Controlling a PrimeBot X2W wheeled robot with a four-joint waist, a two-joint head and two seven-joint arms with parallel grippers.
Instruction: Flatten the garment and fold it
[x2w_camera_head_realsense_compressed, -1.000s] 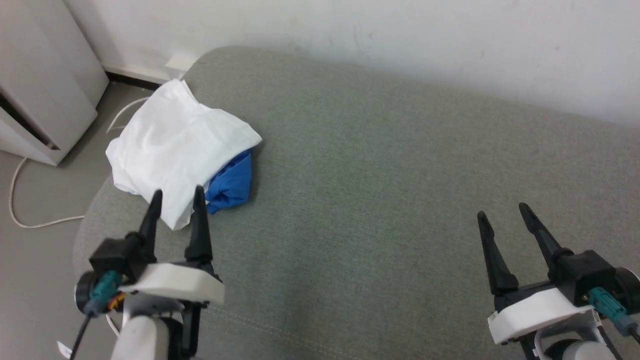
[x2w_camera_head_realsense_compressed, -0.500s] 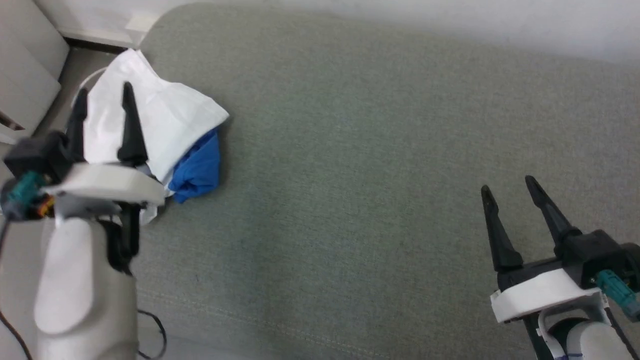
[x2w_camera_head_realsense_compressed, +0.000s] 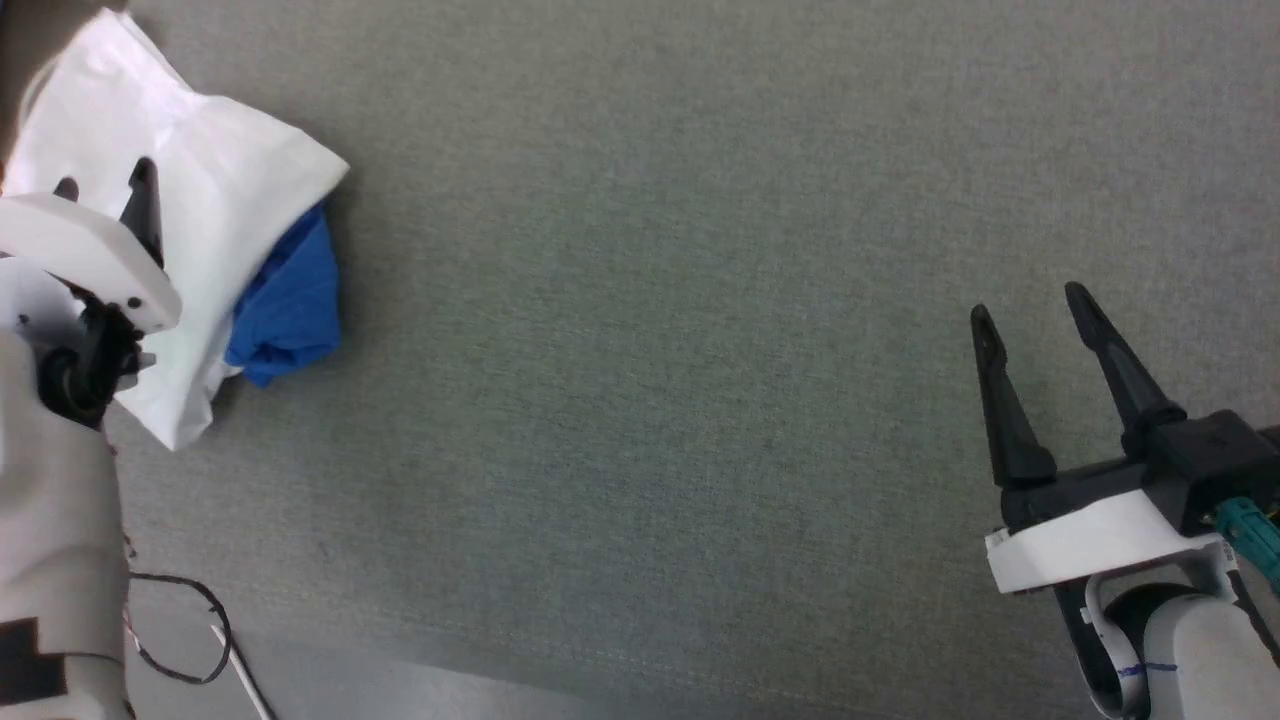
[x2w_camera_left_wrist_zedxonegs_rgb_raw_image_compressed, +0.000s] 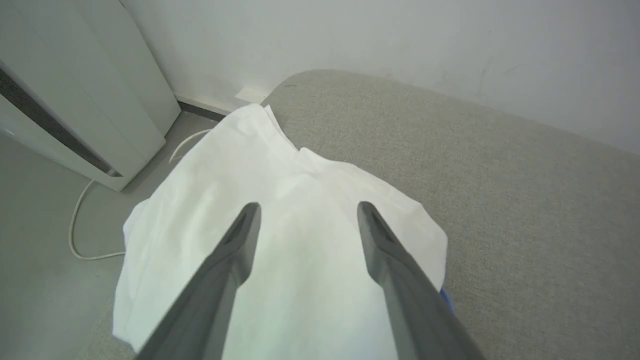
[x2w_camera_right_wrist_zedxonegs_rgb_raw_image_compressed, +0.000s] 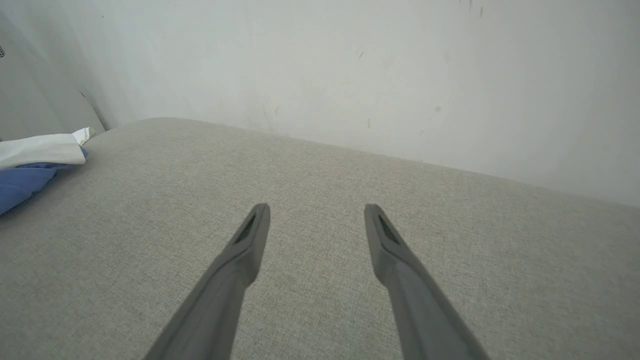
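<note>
Big grey padded bench (x2w_camera_head_realsense_compressed: 700, 350) across the whole scene, plain pale wall (x2w_camera_right_wrist_zedxonegs_rgb_raw_image_compressed: 350, 75) running behind it. Over at the bench's rounded left corner lies the garment (x2w_camera_head_realsense_compressed: 220, 190), bunched up rather than spread: white body on top in a crumpled heap, its outer edge reaching the rim of the bench, and a wad of blue sleeve (x2w_camera_head_realsense_compressed: 290, 310) poking out from under the white on the side facing the middle of the bench. Beside that corner a pale cabinet (x2w_camera_left_wrist_zedxonegs_rgb_raw_image_compressed: 75, 100) stands on the floor. The left gripper (x2w_camera_left_wrist_zedxonegs_rgb_raw_image_compressed: 308, 207) hangs right over the white cloth, jaws spread wide with nothing between them – whether the tips touch the fabric I can't tell. The right gripper (x2w_camera_head_realsense_compressed: 1029, 302) sits well apart, over bare bench on the right, jaws wide open too, empty. A thin white cable (x2w_camera_left_wrist_zedxonegs_rgb_raw_image_compressed: 80, 220) curls on the floor below the garment's corner.
</note>
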